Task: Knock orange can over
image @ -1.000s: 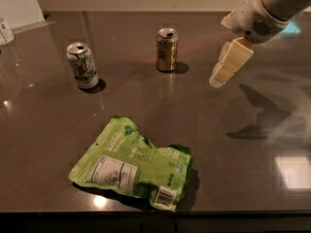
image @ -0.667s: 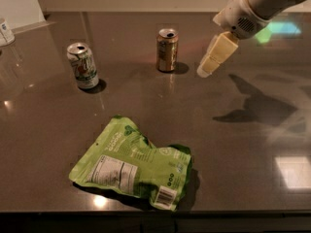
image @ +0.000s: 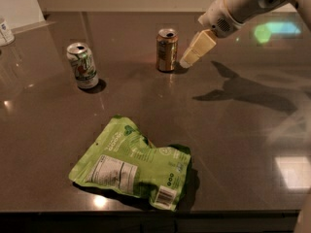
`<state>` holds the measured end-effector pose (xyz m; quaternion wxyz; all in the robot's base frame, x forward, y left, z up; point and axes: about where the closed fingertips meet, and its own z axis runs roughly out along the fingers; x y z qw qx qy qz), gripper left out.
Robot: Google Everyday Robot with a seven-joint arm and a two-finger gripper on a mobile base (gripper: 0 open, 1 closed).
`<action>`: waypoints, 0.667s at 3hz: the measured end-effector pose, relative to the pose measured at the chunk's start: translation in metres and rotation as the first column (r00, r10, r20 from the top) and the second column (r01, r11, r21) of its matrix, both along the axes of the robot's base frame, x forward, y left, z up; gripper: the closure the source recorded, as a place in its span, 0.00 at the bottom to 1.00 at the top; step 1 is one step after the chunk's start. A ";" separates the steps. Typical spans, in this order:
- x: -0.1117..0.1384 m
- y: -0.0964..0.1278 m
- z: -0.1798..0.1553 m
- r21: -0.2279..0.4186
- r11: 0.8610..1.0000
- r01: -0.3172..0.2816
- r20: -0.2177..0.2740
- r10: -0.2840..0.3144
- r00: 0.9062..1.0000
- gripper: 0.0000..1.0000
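- A green-and-white can [image: 82, 66] stands upright on the dark table [image: 233, 144], well to the left of the orange can [image: 166, 50].
- A crumpled green pouch [image: 131, 164] lies flat near the front edge, well apart from both cans.
- A white container [image: 5, 31] is cut off at the left edge.
- Nothing stands between the tool [image: 185, 63] and the orange can.
- The orange can stands toward the back of the table, near the middle. Its long axis is vertical, and its open top with the pull-tab faces up.
- The tool comes in from the upper right and slants down to the left. Its tip is just beside the can's lower right side, and contact cannot be judged.
- Its two cream fingers [image: 203, 41] are wide open and hold nothing.
- Compared with the earlier frame, the tool has moved left and closer to the can. The can is upright in the same spot, and the other things have not moved.
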<state>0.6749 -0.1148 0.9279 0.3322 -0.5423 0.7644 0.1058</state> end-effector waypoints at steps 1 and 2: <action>0.022 0.018 -0.008 0.050 0.999 -0.007 -0.006 0.007 1.000 0.00; 0.035 0.036 -0.016 0.085 0.996 -0.019 -0.027 0.022 0.999 0.00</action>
